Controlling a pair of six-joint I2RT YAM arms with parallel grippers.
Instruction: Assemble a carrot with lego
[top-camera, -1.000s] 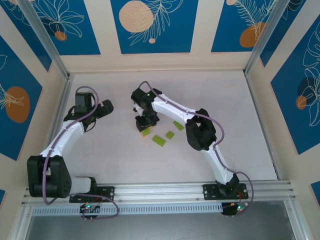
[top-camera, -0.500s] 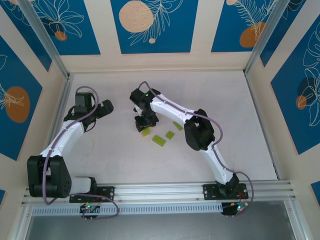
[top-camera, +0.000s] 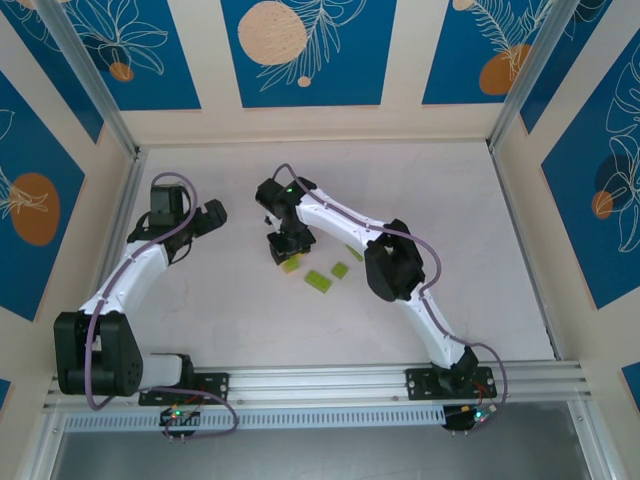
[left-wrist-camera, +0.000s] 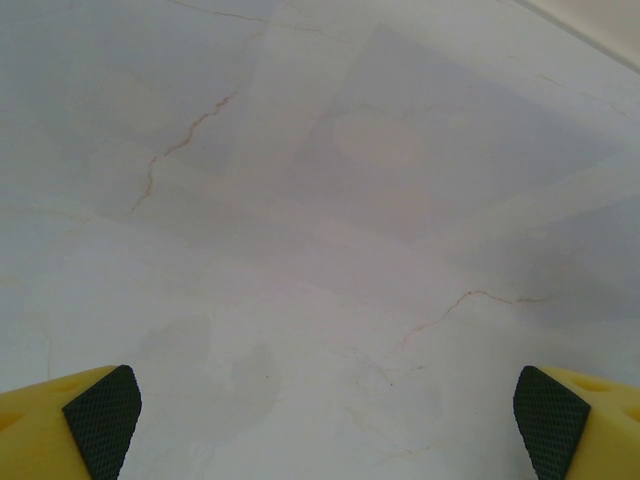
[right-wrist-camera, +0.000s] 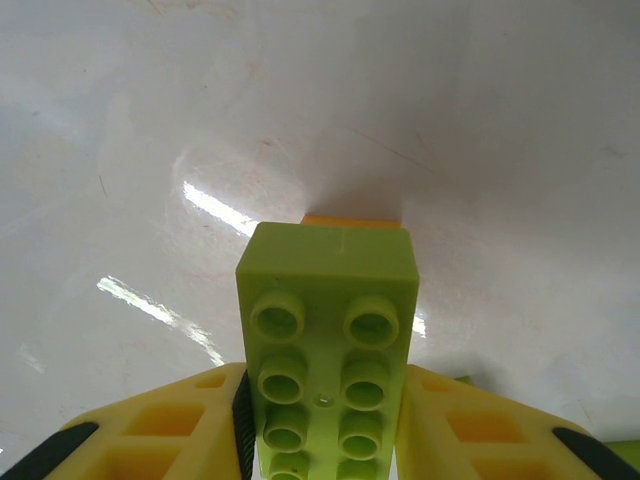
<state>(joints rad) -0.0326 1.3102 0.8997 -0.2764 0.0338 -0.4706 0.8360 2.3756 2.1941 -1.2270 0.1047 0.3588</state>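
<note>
Walls (top-camera: 300, 50) with blue and cream panels ring the pale table (top-camera: 480, 220). At the left, the left arm (top-camera: 125, 275) bends up from its base toward the far side. The left gripper (top-camera: 210, 215) hangs over bare tabletop, well apart from every brick. In its wrist view the left gripper (left-wrist-camera: 322, 410) has its jaws spread wide, one black pad at each lower corner and veined white surface between them.

Near the middle of the table the right gripper (top-camera: 284, 248) points down, clamped on a lime-green brick (top-camera: 291, 264) that pokes out just below it toward the near edge. In the right wrist view the right gripper (right-wrist-camera: 322, 430) presses its yellow fingers (right-wrist-camera: 170, 430) against both long sides of that lime-green brick (right-wrist-camera: 328, 300), a piece two studs wide with its studded face toward the camera. An orange brick (right-wrist-camera: 350, 221) shows as a thin strip at the far end of the green one, touching it. Whether the two are snapped together I cannot tell.

Just right of the held piece, three loose lime-green bricks lie flat on the table. The nearest (top-camera: 318, 281) is the largest, a smaller one (top-camera: 340, 270) sits just beside it, and a third (top-camera: 356, 252) lies against the edge of the right arm (top-camera: 400, 265), which runs on to its base at the near right.
</note>
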